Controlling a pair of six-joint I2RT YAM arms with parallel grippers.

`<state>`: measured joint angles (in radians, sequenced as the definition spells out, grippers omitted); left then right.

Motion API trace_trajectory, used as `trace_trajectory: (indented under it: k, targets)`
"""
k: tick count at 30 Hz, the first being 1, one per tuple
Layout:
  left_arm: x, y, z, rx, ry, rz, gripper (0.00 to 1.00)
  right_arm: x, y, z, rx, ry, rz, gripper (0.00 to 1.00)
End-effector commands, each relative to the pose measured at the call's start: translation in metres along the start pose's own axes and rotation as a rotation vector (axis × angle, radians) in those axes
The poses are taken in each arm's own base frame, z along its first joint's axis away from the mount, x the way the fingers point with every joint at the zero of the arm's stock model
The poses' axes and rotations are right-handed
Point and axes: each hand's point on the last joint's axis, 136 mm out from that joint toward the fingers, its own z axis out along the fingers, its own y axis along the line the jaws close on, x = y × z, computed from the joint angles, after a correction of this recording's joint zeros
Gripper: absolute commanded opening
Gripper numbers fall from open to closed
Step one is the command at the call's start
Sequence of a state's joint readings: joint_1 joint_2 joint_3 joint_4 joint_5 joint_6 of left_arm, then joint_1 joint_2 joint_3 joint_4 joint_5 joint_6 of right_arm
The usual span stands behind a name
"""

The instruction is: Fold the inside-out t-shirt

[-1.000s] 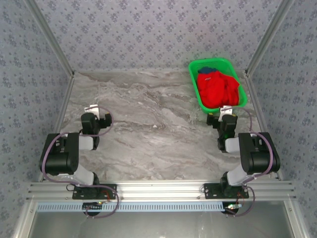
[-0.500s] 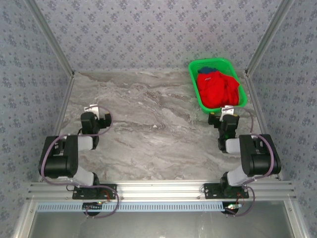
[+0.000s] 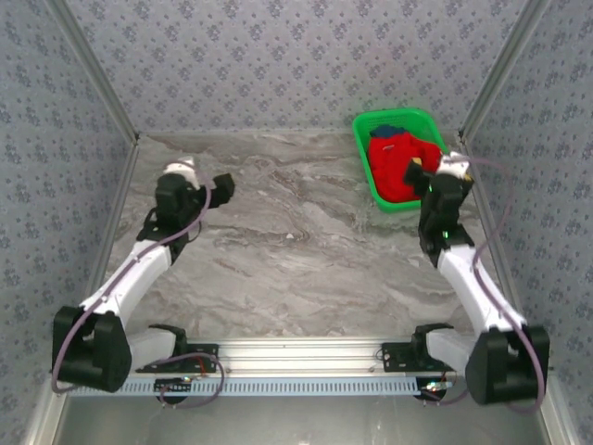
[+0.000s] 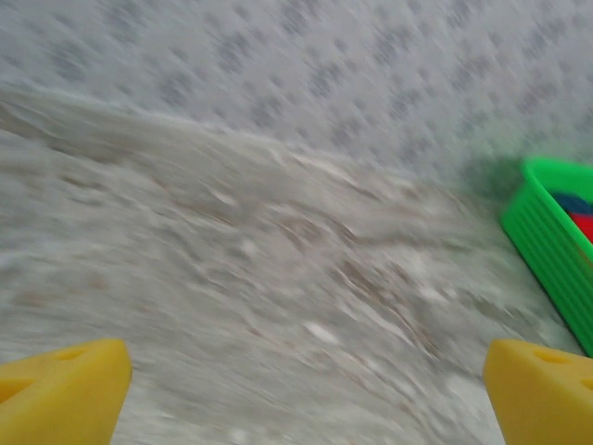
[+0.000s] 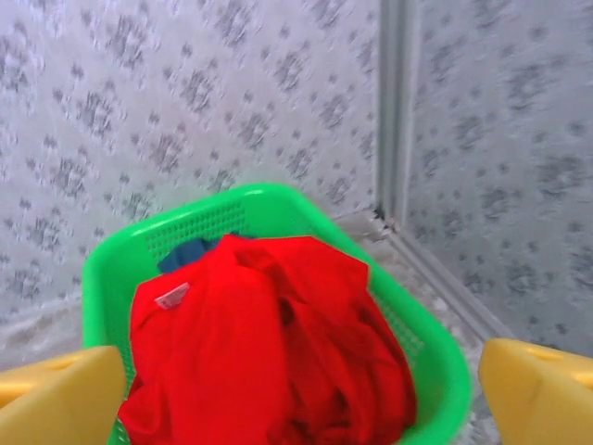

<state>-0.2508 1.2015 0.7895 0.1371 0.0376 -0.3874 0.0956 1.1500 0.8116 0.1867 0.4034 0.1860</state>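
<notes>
The inside-out t-shirt (image 3: pixel 394 165) is a crumpled bright red heap in a green basket (image 3: pixel 366 158) at the back right of the table. In the right wrist view the t-shirt (image 5: pixel 259 352) has a small white tag showing at its upper left. My right gripper (image 3: pixel 431 170) hangs open just above the basket's near right edge, its yellow pads (image 5: pixel 65 389) wide apart either side of the shirt, touching nothing. My left gripper (image 3: pixel 199 179) is open over the back left of the marble table (image 3: pixel 296 250), its pads (image 4: pixel 60 389) empty.
A dark navy-blue garment (image 5: pixel 190 252) peeks out behind the red shirt at the basket's far end. The basket (image 4: pixel 556 250) lies at the right edge of the left wrist view. Patterned walls and metal corner posts (image 3: pixel 496 79) close in the table.
Both arms have stretched out from their folded pose near the front. The right gripper has moved up to the basket; the left has swung to the back left. Both stay open.
</notes>
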Motion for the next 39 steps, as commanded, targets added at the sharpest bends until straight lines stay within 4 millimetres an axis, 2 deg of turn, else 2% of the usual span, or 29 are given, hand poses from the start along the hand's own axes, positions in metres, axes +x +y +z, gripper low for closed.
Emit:
trace_trajectory:
  k: [1,7,11,13,16,18,19,21,23,24,26,29,31,36,39]
  targets:
    - [0.017,-0.020,0.009,0.013,0.117,0.010,0.98,0.056,-0.001,0.024,0.017,0.327,-0.071,1.00]
    - [0.032,-0.042,0.020,0.043,0.163,0.045,0.98,0.071,0.002,0.080,0.052,0.487,-0.060,1.00]
    - [0.042,-0.039,0.023,0.017,0.191,0.060,0.98,0.091,0.018,0.119,0.010,0.550,-0.033,0.97]
    - [0.046,-0.035,0.025,0.000,0.206,0.065,0.98,0.105,0.025,0.137,0.008,0.596,-0.021,0.91]
    - [0.050,-0.031,0.023,-0.020,0.222,0.072,0.98,0.123,0.031,0.161,-0.011,0.631,-0.009,0.75]
    - [0.052,-0.030,0.020,-0.020,0.227,0.067,0.98,0.127,0.036,0.171,-0.036,0.625,-0.012,0.58]
    - [0.054,-0.030,0.019,-0.016,0.225,0.067,0.98,0.125,0.038,0.175,-0.053,0.614,-0.016,0.51]
    - [0.057,-0.030,0.016,-0.012,0.226,0.062,0.98,0.120,0.044,0.181,-0.096,0.611,-0.021,0.25]
    - [0.058,-0.029,0.012,-0.018,0.231,0.056,0.98,0.102,0.052,0.179,-0.159,0.605,0.004,0.07]
    - [0.057,-0.029,0.009,-0.023,0.233,0.048,0.98,0.086,0.056,0.174,-0.183,0.577,0.012,0.02]
    - [0.053,-0.029,0.001,-0.027,0.229,0.034,0.98,0.045,0.060,0.153,-0.211,0.485,0.008,0.00]
    - [0.043,-0.030,-0.015,-0.017,0.185,0.012,0.97,-0.030,0.071,0.100,-0.279,0.306,0.033,0.00]
    - [0.034,-0.028,-0.028,-0.025,0.137,-0.001,0.98,-0.083,0.087,0.051,-0.343,0.158,0.038,0.00]
    - [0.013,-0.019,-0.052,-0.066,0.033,-0.005,0.98,-0.189,0.128,-0.063,-0.474,-0.148,-0.017,0.00]
    - [0.000,-0.015,-0.061,-0.087,-0.015,0.001,0.98,-0.233,0.164,-0.124,-0.628,-0.266,-0.028,0.00]
